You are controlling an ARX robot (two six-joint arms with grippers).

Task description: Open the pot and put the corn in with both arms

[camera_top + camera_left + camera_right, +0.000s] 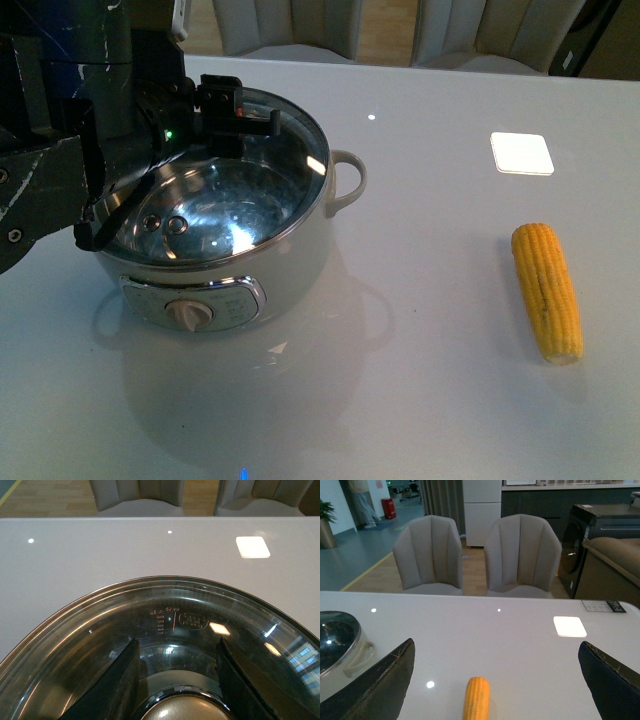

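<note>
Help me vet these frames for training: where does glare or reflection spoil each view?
Front view: a bright glare square sits on the glossy table, and the lid throws light spots across the pot. Left wrist view: window reflections streak the lid. Right wrist view: sharp, with the glare square beyond the corn.

The pot (300, 250) is cream-white with a shiny steel rim and a cream dial. The glass lid (220, 205) over it is clear with a smoky grey tint (its knob looks brassy cream in the left wrist view). Well to the right of the pot, the corn (547, 290) is yellow-orange, patterned in tight kernel rows. The table (430, 400) is glossy pale grey. The left claw (176, 642) and right claw (496, 645) are black. Beyond the pot, the chairs (427, 555) are beige-grey with vertical ribs.
</note>
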